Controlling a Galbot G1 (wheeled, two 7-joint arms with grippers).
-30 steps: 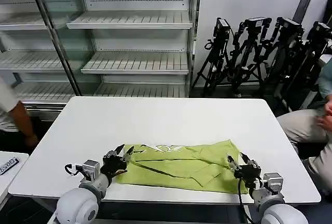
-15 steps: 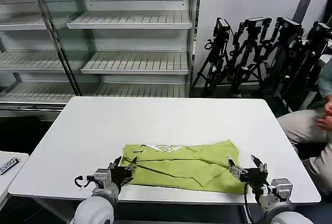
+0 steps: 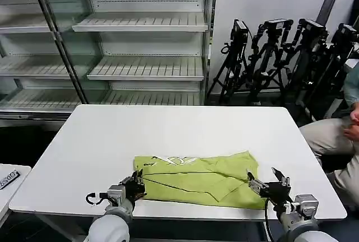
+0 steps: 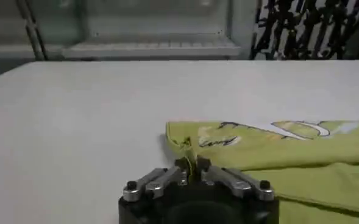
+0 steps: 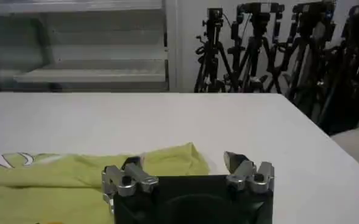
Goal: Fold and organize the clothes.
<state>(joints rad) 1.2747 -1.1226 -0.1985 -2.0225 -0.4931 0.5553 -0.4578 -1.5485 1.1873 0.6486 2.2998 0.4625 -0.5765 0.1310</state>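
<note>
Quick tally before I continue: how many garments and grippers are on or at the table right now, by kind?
Lime T-shirt: 1
Grippers: 2, the left gripper shut at the shirt's left edge and the right gripper open at its right edge
Total: 3

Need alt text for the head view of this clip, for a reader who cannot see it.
A lime T-shirt lies folded into a wide band near the front edge of a white table. The left end effector sits shut at its left end, and the right end effector sits open at its right end. Empty shelving and tripods stand behind.
</note>
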